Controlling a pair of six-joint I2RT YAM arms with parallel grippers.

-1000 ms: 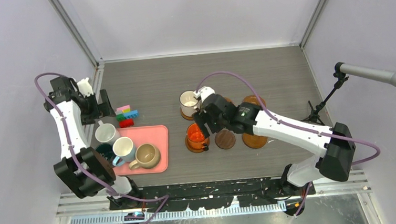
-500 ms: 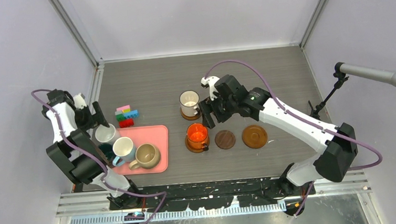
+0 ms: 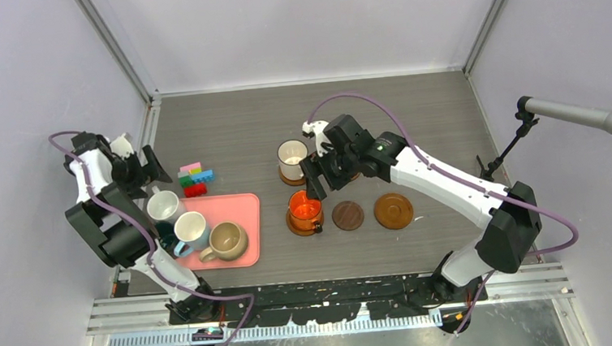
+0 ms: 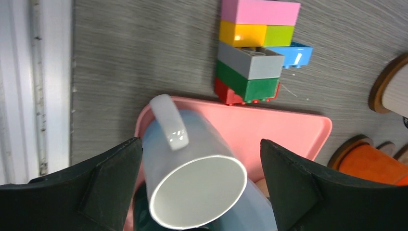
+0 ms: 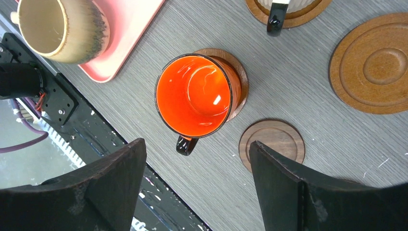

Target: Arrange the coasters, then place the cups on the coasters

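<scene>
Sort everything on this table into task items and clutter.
For the job: orange mug, right-hand white mug, dark coaster, bare brown coaster, left-hand white mug, light blue mug, tan mug, dark green mug.
Just lying about: toy blocks, pink tray, microphone.

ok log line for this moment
left gripper open over white mug at pink tray | right gripper open above orange mug on coaster | dark coaster bare

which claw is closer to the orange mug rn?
Right. The right claw hangs open above the orange mug; the left claw is far left, over a white mug at the pink tray.
</scene>
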